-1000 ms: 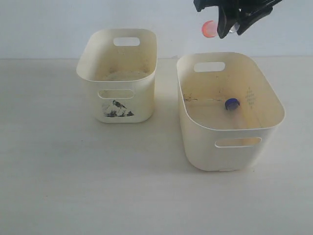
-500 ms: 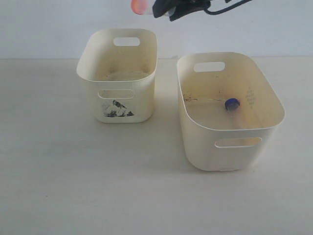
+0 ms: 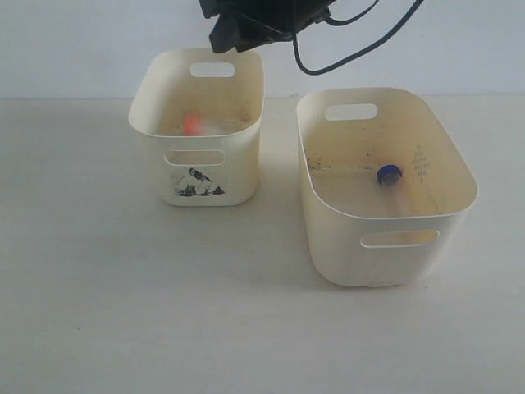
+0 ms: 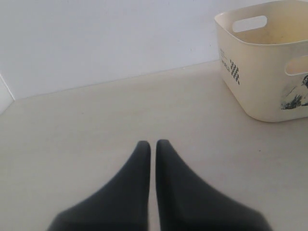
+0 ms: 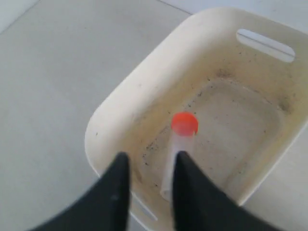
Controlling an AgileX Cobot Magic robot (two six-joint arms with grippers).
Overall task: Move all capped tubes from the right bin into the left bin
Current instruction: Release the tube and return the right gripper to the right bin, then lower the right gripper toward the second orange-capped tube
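As befits a drop, hangs the right gripper [image 5: 149,161] over the left bin [image 3: 197,176], jaws slightly parted and empty, with the orange-capped tube [image 5: 180,144] lying on that bin's floor. Parks the left gripper [image 4: 153,144] pinched together, idle nearby. Shows one blue-capped tube [image 3: 390,174] waiting in the right bin [image 3: 385,263].

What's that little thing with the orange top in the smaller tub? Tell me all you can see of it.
It is a small tube, clear plastic by the look of it, closed with a round orange-red screw cap. It is low inside the left bin, over the speckled floor, its cap near the bin's middle and its body running toward one wall. The right gripper is above it, jaws apart, not holding it. Whether it rests on the floor or is in mid-drop cannot be told.
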